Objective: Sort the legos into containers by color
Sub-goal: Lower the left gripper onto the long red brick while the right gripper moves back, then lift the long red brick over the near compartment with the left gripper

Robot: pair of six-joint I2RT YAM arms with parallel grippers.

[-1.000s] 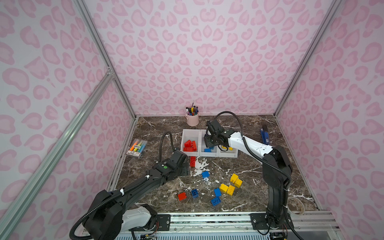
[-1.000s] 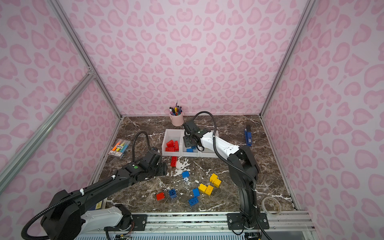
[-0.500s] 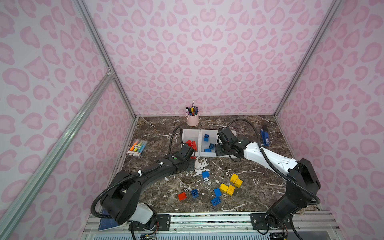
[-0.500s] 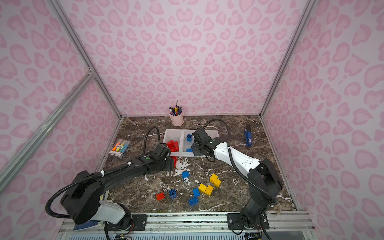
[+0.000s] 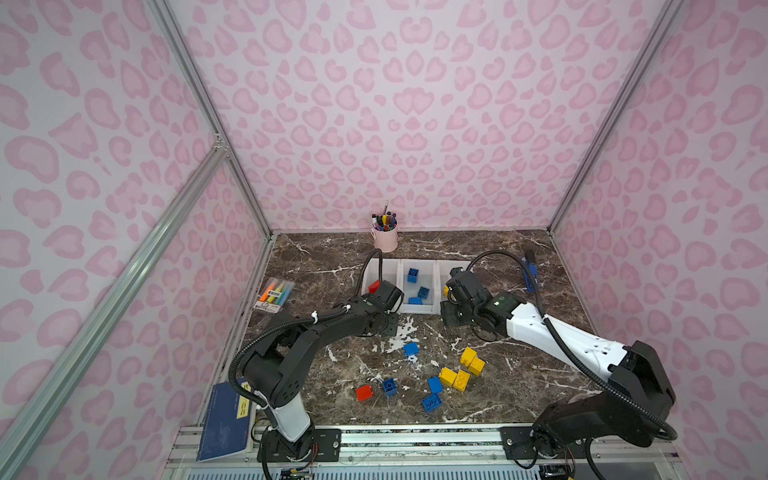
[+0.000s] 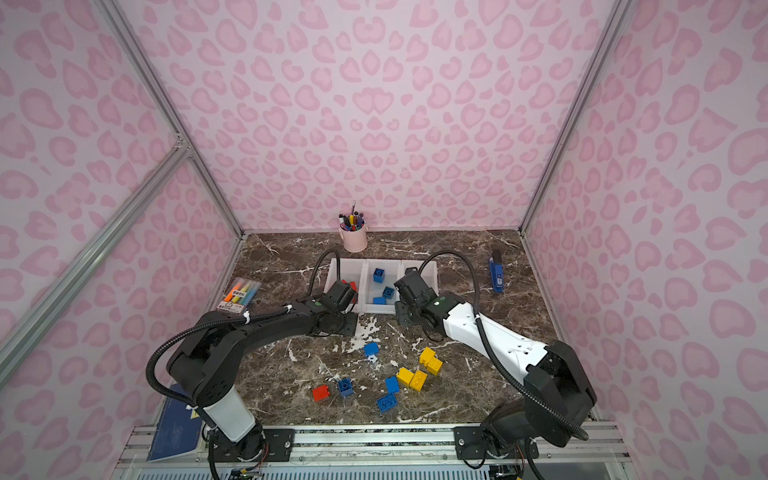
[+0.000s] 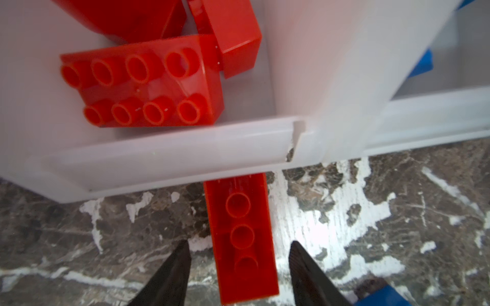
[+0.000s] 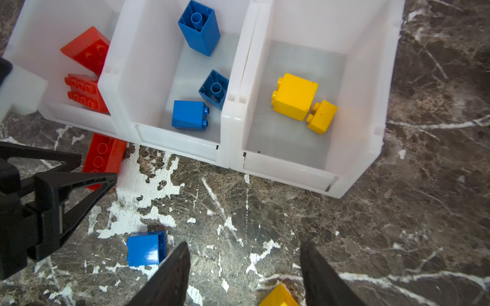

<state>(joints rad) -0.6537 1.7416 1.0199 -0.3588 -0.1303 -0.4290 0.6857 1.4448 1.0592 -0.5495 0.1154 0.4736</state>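
Three joined white containers (image 8: 180, 145) hold sorted legos: red (image 8: 84, 92) in one end bin, blue (image 8: 189, 115) in the middle, yellow (image 8: 294, 96) in the other end bin. A long red lego (image 7: 238, 206) lies on the table against the red bin's front lip (image 7: 164, 156). My left gripper (image 7: 238, 245) straddles its near end, open, with a gap on each side. In both top views that gripper (image 5: 384, 326) hides the brick. My right gripper (image 8: 245, 246) is open and empty, well above the table before the bins (image 5: 451, 320).
Loose legos lie on the near table: blue (image 5: 410, 351), yellow (image 5: 471, 361), blue (image 5: 432, 403), red (image 5: 364, 392). A pink pen cup (image 5: 384, 239) stands at the back, a highlighter pack (image 5: 274, 295) left, a blue flat tool (image 5: 531, 274) right, a blue booklet (image 5: 226, 419) off the front-left corner.
My left gripper has come forward to the red bin's front and its jaws have narrowed around the long red lego. My right gripper has drawn back from over the bins to the table before them.
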